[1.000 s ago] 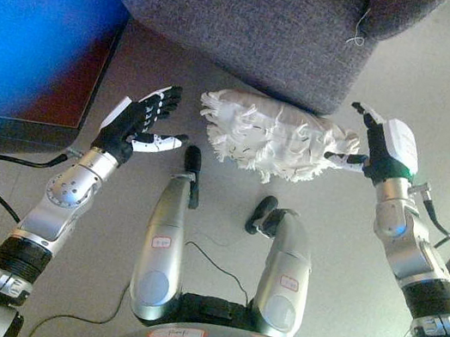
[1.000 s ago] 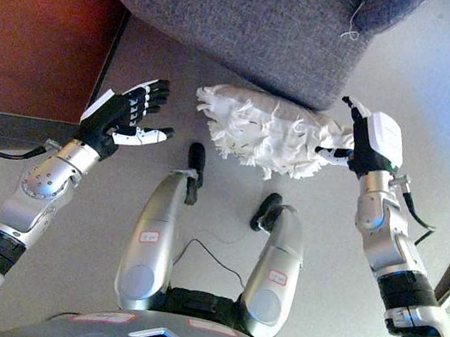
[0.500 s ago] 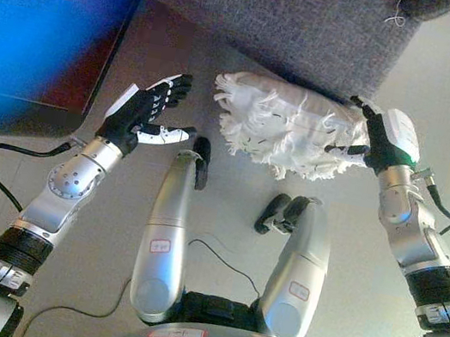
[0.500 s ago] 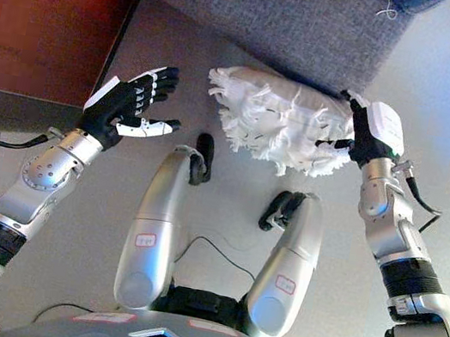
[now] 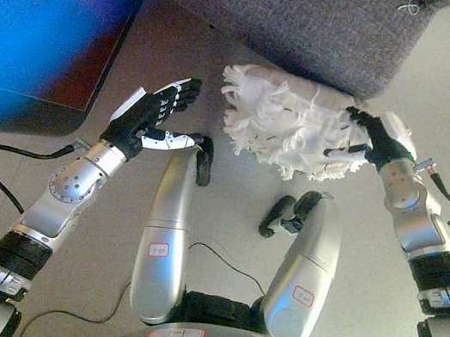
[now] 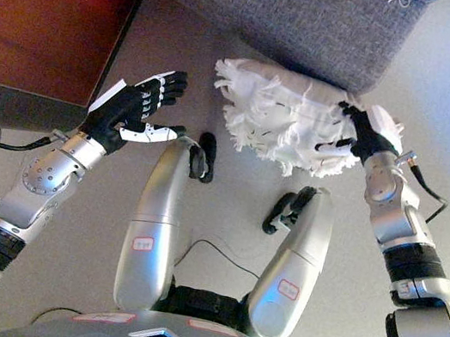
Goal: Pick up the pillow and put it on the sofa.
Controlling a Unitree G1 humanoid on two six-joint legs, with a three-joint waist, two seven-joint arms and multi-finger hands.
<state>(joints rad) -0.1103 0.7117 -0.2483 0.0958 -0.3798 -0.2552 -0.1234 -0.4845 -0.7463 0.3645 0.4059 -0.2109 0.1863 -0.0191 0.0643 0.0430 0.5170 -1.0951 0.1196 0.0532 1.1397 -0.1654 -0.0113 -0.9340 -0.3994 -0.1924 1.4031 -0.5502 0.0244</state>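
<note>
A white fringed pillow point(image 5: 289, 127) lies on the floor against the front of the grey sofa point(image 5: 279, 8). My right hand point(image 5: 378, 139) is at the pillow's right end, with straight spread fingers touching its top and its thumb against the lower edge. It also shows in the right eye view point(image 6: 366, 132). My left hand point(image 5: 152, 112) is open with spread fingers. It hovers to the left of the pillow, a short gap away and not touching it.
A dark red-brown piece of furniture point(image 6: 44, 6) with a dark edge stands on the left, close to my left arm. Pale floor point(image 6: 447, 94) runs to the right of the sofa.
My right hand has moved left from beside the pillow onto its right end. My left hand has moved slightly closer to the pillow. The camera has shifted a little.
</note>
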